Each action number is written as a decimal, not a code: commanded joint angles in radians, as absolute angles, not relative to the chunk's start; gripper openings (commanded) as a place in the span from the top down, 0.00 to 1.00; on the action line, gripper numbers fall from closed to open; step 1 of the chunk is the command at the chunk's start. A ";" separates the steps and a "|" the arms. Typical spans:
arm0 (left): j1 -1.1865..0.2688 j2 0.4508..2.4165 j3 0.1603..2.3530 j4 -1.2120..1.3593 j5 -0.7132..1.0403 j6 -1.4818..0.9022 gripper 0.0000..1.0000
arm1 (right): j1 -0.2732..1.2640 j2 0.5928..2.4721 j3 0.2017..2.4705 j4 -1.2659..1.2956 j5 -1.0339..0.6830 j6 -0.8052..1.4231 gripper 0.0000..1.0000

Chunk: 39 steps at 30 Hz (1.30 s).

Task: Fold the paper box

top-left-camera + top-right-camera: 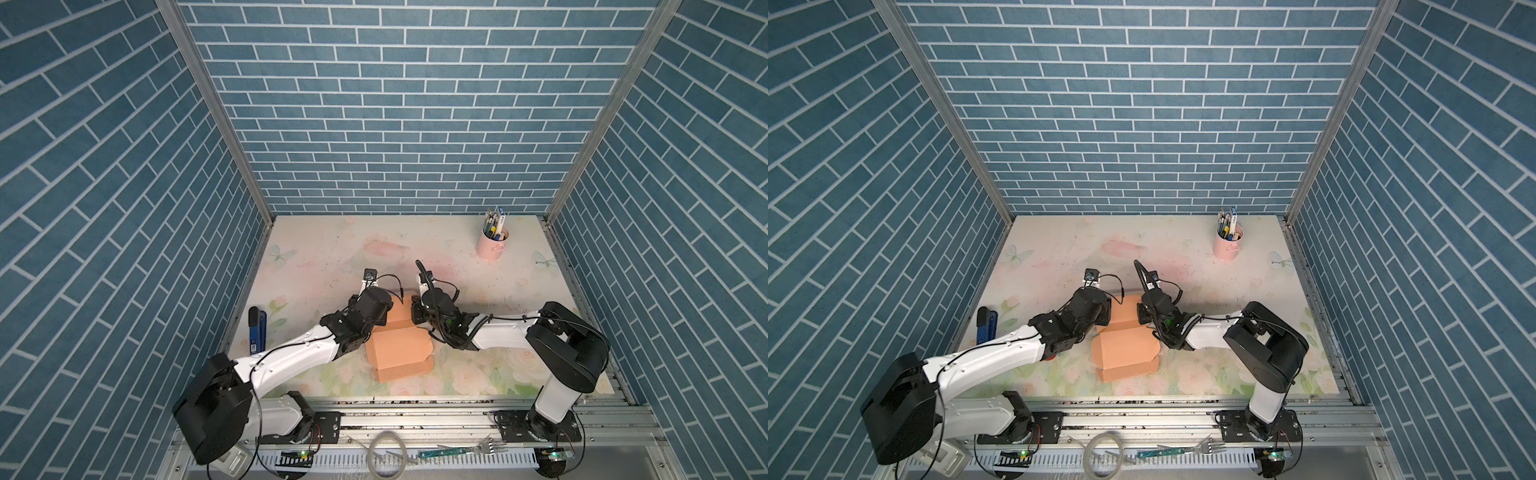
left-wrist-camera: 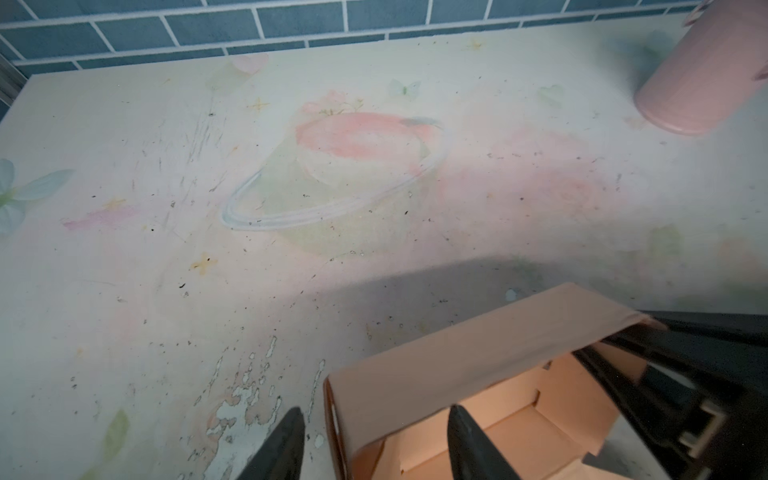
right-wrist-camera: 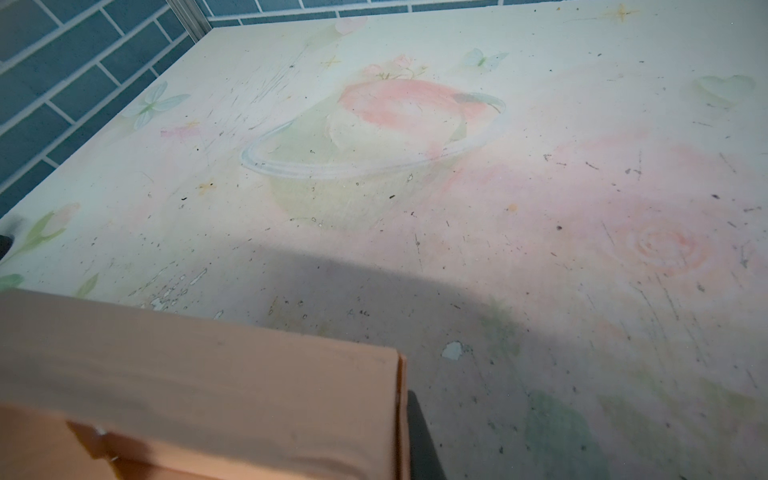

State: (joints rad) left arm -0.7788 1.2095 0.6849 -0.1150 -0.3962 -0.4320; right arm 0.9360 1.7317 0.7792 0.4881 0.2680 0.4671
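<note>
Between left gripper (image 2: 376,409) and right gripper (image 3: 411,419), the paper box (image 1: 399,349) is sitting on the desk (image 1: 478,282), partly folded. Left gripper is hanging released, fingers straddling a box wall, one inside and one outside. Right gripper is clenching the box's wall edge across from it, one finger hidden behind cardboard.

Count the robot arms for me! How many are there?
2. The left arm comes in from the front-left corner, the right arm from the front-right corner. They meet over the paper box near the front of the table. No others show.
</note>
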 commanded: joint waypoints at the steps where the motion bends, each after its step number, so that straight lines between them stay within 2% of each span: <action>1: -0.766 1.154 0.636 -0.136 -0.278 -0.410 0.43 | 0.943 1.746 0.796 0.486 0.261 0.479 1.00; 8: -0.741 1.098 0.579 -0.127 -0.143 -0.395 0.49 | 0.943 1.741 0.795 0.489 0.257 0.479 1.00; 12: -0.729 1.097 0.565 -0.142 -0.158 -0.399 0.55 | 0.943 1.734 0.783 0.492 0.258 0.479 1.00; 25: -0.645 1.140 0.540 -0.063 -0.172 -0.399 0.60 | 0.943 1.723 0.770 0.508 0.252 0.476 1.00; 34: -0.637 1.221 0.573 -0.031 -0.165 -0.378 0.74 | 0.943 1.725 0.769 0.509 0.255 0.471 1.00; 39: -0.637 1.232 0.578 -0.023 -0.192 -0.375 0.78 | 0.944 1.727 0.769 0.514 0.258 0.469 1.00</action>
